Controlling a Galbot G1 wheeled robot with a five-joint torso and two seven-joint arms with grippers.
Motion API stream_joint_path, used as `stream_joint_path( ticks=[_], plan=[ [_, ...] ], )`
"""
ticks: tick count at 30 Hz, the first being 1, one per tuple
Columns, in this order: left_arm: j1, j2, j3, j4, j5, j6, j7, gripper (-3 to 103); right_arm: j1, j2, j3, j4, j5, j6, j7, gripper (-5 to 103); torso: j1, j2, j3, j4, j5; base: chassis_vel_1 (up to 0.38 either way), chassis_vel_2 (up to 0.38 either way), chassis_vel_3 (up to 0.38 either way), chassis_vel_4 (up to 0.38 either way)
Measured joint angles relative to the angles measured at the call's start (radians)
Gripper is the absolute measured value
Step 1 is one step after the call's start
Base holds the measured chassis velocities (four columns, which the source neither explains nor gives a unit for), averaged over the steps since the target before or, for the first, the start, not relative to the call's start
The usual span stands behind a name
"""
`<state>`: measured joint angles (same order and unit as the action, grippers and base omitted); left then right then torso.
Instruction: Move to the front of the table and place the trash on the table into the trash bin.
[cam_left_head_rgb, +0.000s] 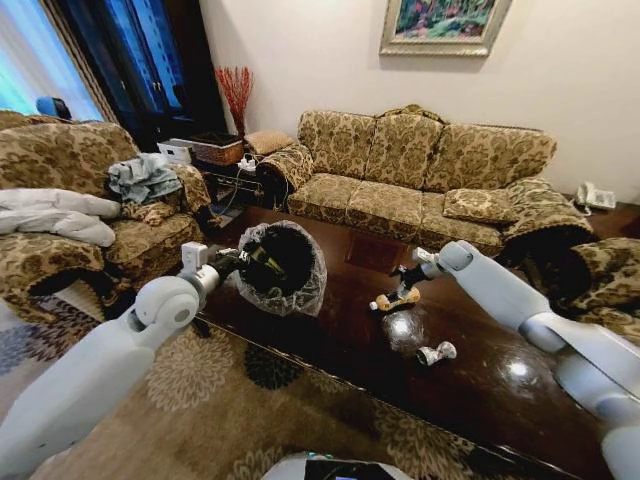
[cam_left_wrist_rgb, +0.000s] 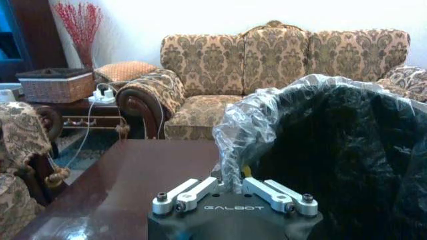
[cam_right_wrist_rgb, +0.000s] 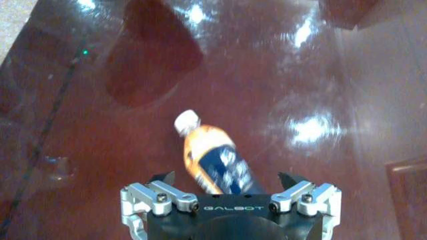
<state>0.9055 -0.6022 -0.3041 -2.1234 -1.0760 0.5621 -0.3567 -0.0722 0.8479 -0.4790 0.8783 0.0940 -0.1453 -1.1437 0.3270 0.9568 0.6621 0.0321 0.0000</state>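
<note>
Left gripper (cam_left_wrist_rgb: 233, 192) fingers clenched on trash bin's (cam_left_head_rgb: 285, 262) thin crinkly liner rim, held over worktop (cam_left_head_rgb: 330, 330). Right gripper (cam_right_wrist_rgb: 230, 187) fingers released, straddling orange bottle (cam_right_wrist_rgb: 217, 162) lying there; likely light, slippery, grip mid-body.

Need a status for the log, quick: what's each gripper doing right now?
Left gripper: shut on the bin liner's rim, holding the bin at the table edge.
Right gripper: open, around the orange bottle.

Orange bottle (cam_right_wrist_rgb: 217, 165) blurred, lower end hidden behind right gripper (cam_right_wrist_rgb: 230, 192). Trash bin (cam_left_wrist_rgb: 347, 165) cut off by right edge. Bin contents unreadable.
</note>
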Motion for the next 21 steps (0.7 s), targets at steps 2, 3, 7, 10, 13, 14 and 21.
stream_joint_path(
  ticks=[2, 3, 7, 10, 13, 14, 21],
  plan=[
    [0.000, 0.001, 0.000, -0.002, -0.004, 0.004, -0.003, 2, -0.013, -0.007, 0.021, -0.014, -0.005, 0.016, -0.018, 100, 0.000, 0.000, 0.000, -0.0001, -0.0001, 0.000, 0.000, 0.000, 0.000],
    [0.000, 0.001, 0.000, -0.004, -0.008, 0.006, -0.006, 2, -0.019, -0.007, 0.031, -0.022, -0.007, 0.024, -0.021, 100, 0.000, 0.000, 0.000, 0.0000, 0.0001, 0.000, 0.000, 0.000, 0.000],
    [0.001, 0.007, -0.002, -0.010, -0.023, 0.012, -0.014, 2, -0.030, 0.014, 0.061, -0.053, -0.034, 0.043, -0.031, 100, 0.000, 0.000, 0.000, 0.0001, 0.0000, 0.000, 0.000, 0.000, 0.000],
    [0.010, 0.019, -0.016, -0.016, -0.035, 0.013, -0.018, 2, -0.032, 0.027, 0.072, -0.060, -0.072, 0.044, -0.059, 100, 0.000, 0.000, 0.000, 0.0004, 0.0001, 0.000, 0.000, 0.000, 0.000],
    [0.024, 0.030, -0.035, -0.022, -0.049, 0.013, -0.019, 2, -0.032, 0.036, 0.079, -0.063, -0.117, 0.043, -0.104, 100, 0.000, 0.000, 0.000, 0.0005, 0.0000, 0.000, 0.000, 0.000, 0.000],
    [0.029, 0.033, -0.043, -0.024, -0.054, 0.013, -0.019, 2, -0.034, 0.041, 0.082, -0.066, -0.135, 0.045, -0.119, 100, 0.000, 0.000, 0.000, 0.0006, -0.0001, 0.000, 0.000, 0.000, 0.000],
    [0.040, 0.041, -0.060, -0.032, -0.069, 0.014, -0.018, 2, -0.060, 0.088, 0.116, -0.110, -0.153, 0.077, -0.105, 100, 0.000, 0.000, 0.000, 0.0001, -0.0006, 0.000, 0.000, 0.000, 0.000]
  ],
)
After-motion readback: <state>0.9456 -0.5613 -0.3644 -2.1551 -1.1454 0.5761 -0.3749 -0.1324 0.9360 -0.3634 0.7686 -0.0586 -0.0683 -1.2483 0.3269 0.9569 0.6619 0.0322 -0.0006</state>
